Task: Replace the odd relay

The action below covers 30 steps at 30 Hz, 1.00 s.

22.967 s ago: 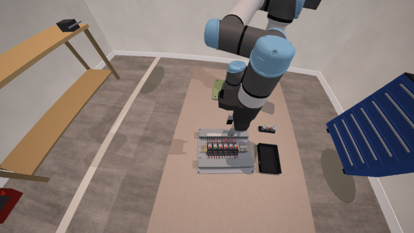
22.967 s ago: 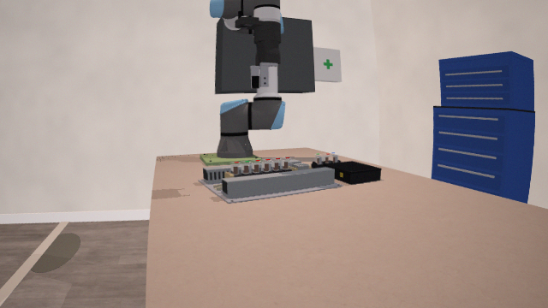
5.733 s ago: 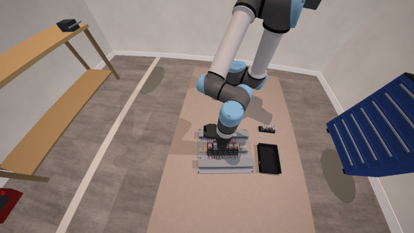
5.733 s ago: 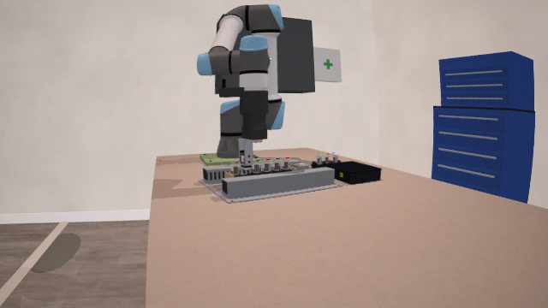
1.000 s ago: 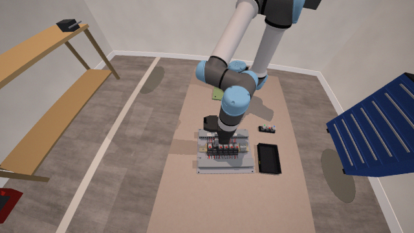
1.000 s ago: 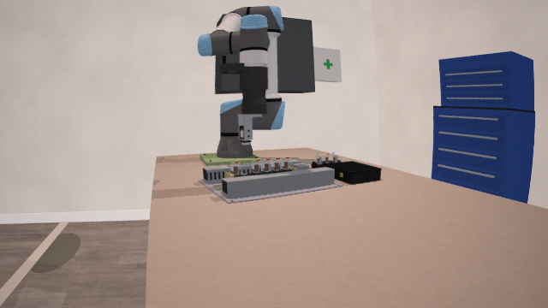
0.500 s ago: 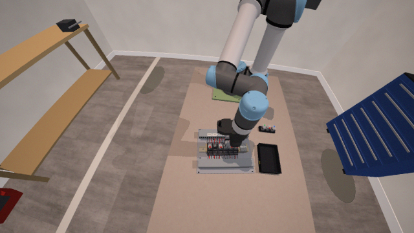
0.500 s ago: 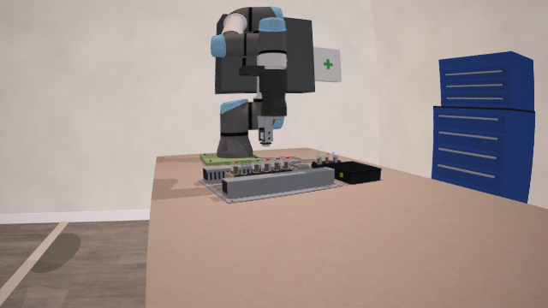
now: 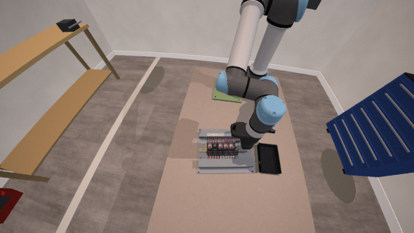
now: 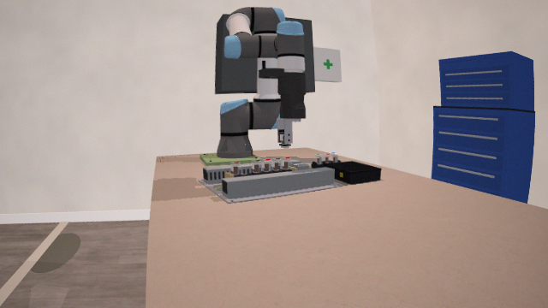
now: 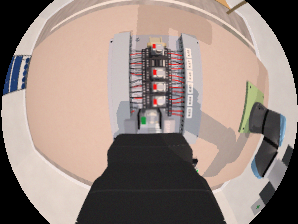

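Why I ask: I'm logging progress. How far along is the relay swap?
Done: the green-button relay looks pulled out; the gripper is shut on it above the panel, where five red-button relays stand in the row. In hand: getting it to the tray beside the panel. Left: drop it there, fetch a spare, plug it in level, let go.

Pale off-white walls (image 10: 107,107) with a white skirting board (image 9: 181,55). Grey wood-grain floor (image 9: 97,207) crossed by a light stripe (image 9: 107,142). Long tan desk (image 10: 342,257) in the middle. Wooden two-board shelf unit (image 9: 97,48) against one wall, small dark box (image 9: 67,24) on top. Blue drawer cabinet (image 10: 484,128) opposite. White first-aid sign (image 10: 328,64) with green cross on far wall.
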{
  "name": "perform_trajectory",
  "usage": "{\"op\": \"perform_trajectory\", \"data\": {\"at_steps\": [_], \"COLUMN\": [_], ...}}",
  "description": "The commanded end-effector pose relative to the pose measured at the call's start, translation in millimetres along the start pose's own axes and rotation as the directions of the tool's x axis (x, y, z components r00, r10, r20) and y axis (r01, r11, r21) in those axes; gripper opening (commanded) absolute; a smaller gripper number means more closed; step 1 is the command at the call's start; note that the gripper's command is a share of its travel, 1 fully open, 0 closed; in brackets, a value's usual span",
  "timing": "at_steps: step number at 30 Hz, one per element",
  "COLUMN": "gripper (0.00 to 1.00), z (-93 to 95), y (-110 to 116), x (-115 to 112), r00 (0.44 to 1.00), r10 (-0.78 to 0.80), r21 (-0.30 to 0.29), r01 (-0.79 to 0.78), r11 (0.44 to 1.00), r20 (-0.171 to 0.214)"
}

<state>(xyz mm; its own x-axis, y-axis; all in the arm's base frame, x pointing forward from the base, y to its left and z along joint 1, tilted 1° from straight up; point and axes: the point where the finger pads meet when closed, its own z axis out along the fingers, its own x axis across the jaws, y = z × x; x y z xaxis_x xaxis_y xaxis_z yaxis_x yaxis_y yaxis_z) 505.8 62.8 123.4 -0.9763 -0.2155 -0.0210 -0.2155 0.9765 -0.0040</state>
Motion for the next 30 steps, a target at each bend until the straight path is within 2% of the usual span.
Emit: {"op": "perform_trajectory", "data": {"at_steps": [1,7,12,24,29,30], "gripper": [0.00,0.00,0.00,0.00,0.00,0.00], "z": [0.8,0.8,8.5,8.5,16.1,16.1], "y": [10.2,10.2,67.1,67.1,124.0,124.0], "x": [-3.5,-3.5,-14.8,-14.8,-26.2,-26.2], "r00": [1.000,1.000,1.000,1.000,1.000,1.000], "r10": [0.002,0.002,0.002,0.002,0.002,0.002], "r21": [0.003,0.003,0.003,0.003,0.002,0.002], "r01": [-0.002,-0.002,-0.002,-0.002,-0.002,-0.002], "r11": [1.000,1.000,1.000,1.000,1.000,1.000], "r20": [0.001,0.001,0.002,0.002,0.002,0.002]}}
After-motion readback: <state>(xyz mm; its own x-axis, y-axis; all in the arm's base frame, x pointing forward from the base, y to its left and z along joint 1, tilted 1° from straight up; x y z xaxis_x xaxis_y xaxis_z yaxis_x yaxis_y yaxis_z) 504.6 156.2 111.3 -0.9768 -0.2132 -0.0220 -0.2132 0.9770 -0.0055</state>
